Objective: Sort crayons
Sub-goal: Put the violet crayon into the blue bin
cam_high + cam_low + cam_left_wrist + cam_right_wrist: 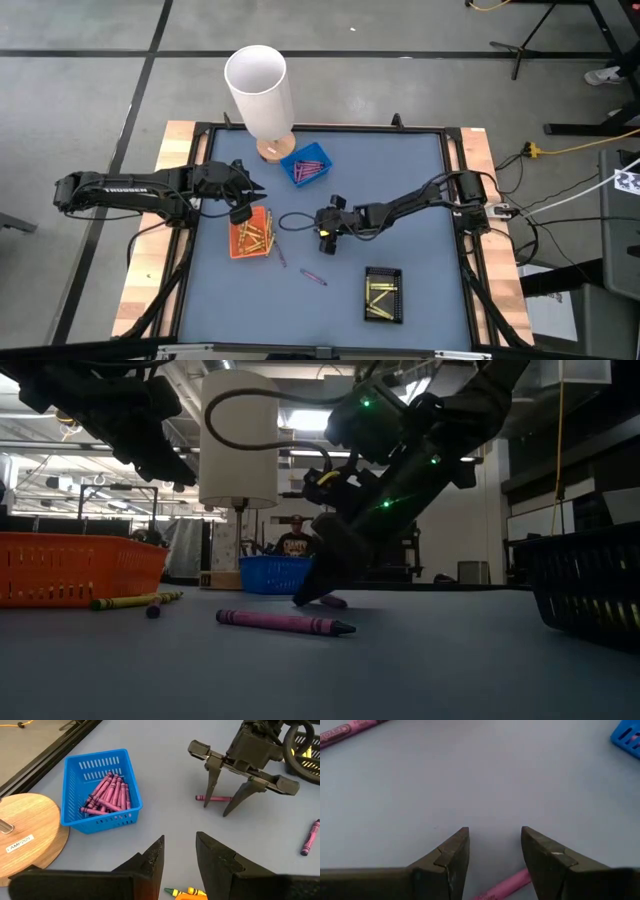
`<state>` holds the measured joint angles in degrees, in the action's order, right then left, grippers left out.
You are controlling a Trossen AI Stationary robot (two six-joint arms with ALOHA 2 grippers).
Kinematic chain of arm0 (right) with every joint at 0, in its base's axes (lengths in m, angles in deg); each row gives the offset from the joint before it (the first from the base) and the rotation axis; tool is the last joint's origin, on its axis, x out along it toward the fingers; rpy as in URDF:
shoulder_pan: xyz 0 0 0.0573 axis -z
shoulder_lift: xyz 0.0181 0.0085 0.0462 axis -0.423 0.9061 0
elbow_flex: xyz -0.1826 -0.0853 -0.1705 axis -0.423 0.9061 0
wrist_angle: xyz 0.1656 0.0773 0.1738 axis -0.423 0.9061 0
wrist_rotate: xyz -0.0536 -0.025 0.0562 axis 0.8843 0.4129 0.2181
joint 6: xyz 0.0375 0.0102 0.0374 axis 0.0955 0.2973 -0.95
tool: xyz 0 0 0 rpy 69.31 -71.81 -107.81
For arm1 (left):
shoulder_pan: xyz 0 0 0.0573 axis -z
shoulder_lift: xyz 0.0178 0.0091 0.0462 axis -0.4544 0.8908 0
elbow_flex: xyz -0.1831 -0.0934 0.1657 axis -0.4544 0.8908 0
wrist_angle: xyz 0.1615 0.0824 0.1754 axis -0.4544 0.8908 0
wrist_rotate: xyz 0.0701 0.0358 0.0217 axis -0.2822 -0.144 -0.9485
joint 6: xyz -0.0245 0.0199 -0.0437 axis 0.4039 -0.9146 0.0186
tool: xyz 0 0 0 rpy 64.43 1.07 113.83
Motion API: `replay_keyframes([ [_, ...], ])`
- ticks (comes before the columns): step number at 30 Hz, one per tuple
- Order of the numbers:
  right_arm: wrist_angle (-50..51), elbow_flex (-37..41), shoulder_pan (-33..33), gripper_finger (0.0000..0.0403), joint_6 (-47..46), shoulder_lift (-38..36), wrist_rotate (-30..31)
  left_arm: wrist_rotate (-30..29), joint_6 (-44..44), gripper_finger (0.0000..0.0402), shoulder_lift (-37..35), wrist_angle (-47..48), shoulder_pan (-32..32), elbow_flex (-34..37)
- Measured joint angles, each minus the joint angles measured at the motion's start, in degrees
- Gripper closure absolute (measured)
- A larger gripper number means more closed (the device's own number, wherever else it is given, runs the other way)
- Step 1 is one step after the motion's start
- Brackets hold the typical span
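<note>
- We see the right gripper (pixel 226 806) low at mid-table, fingers spread and holding nothing, straddling a pink crayon (pixel 214 798) that lies on the mat.
- Another pink crayon (pixel 284 623) lies loose nearby.
- We find the left gripper (pixel 240 213) raised over the orange tray (pixel 250 236), fingers parted, empty.
- Pink crayons fill the blue tray (pixel 100 790) beside the lamp's wooden base (pixel 27 832); yellow ones sit in the black tray (pixel 383 294).
</note>
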<state>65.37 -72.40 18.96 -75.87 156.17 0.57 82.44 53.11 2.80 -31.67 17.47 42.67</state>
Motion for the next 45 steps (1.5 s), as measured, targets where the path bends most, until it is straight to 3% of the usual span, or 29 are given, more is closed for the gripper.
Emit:
replay_keyframes([
  [10,0.5,-4.0,0.1,0.0223,0.7,0.0,-1.2,0.0,0.0,0.0305,0.0,0.0,0.0,0.0],
  [19,14.7,-11.0,-0.4,0.0223,-3.1,0.0,2.2,0.0,0.2,0.0305,0.0,0.0,0.0,0.0],
  [25,20.1,-11.3,-1.3,0.0223,-9.9,0.0,7.3,0.0,0.2,0.0305,0.0,0.0,0.0,0.0],
  [32,21.7,-11.1,-2.3,0.0223,-15.8,1.1,7.7,0.0,0.2,0.0305,0.0,0.0,0.0,0.0],
  [40,22.8,-11.1,-2.2,0.0225,-16.2,2.3,6.5,0.0,0.2,0.0305,0.0,0.1,0.0,0.0],
  [45,22.6,-11.1,-2.2,0.0261,-16.2,2.3,5.6,0.0,0.3,0.0305,0.0,0.0,0.0,0.0],
])
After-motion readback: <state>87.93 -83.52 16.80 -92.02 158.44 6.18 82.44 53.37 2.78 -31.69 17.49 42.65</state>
